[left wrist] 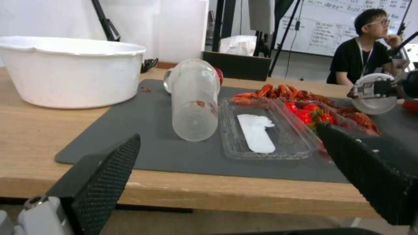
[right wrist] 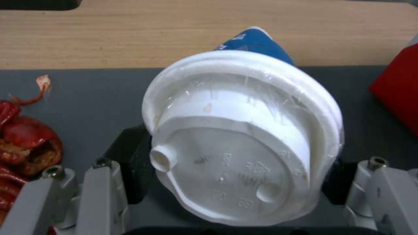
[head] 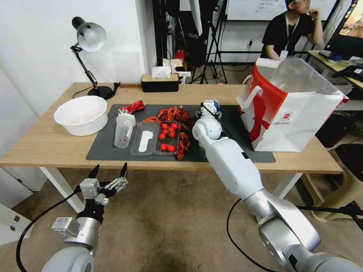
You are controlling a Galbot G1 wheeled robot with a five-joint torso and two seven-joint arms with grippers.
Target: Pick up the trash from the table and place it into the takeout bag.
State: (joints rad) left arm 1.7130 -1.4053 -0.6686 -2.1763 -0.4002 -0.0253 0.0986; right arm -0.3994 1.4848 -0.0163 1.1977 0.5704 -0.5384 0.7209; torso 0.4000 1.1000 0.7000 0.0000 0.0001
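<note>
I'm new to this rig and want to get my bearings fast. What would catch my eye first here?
The right end effector sits on the dark mat, its fingers on either side of a white-and-blue cup, just left of the big white and red takeout bag. Red crayfish shells and small tomatoes litter the mat's middle, and the left end effector hangs open by the table's front edge.

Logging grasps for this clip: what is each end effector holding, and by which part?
The right end effector grips the white-and-blue cup by its sides just below the lid. The left end effector is open, holding nothing.
</note>
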